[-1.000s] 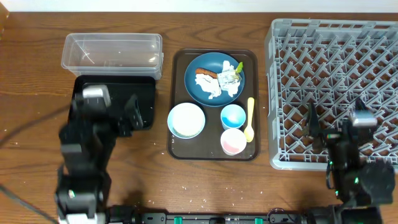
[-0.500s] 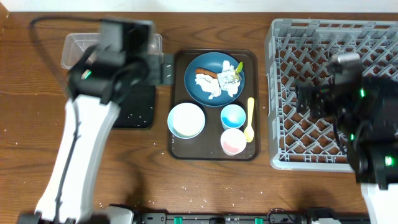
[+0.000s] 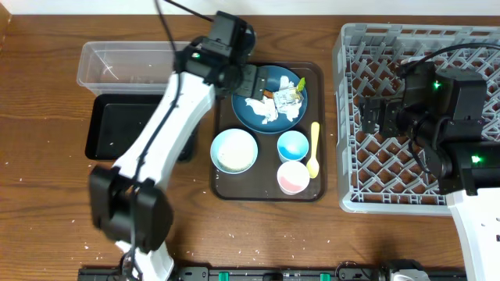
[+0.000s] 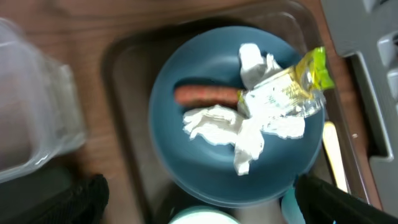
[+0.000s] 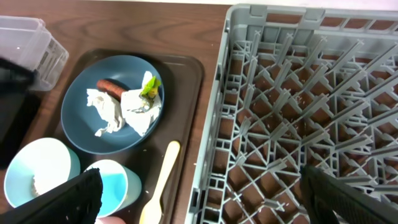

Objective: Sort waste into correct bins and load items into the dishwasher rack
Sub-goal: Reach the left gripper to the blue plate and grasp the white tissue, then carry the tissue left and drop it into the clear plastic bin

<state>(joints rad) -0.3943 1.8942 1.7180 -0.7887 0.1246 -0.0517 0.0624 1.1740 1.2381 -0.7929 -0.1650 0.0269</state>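
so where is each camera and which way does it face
overhead: above the table, straight down; left gripper over plate, right gripper over rack.
left wrist: above the plate, looking down; fingertips in bottom corners.
right wrist: over the rack, facing plate; fingertips in bottom corners.
shared: all see the plate.

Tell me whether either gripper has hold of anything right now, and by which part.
Nothing is held. The left gripper hangs open above the dark blue plate; the right gripper hangs open over the dishwasher rack.
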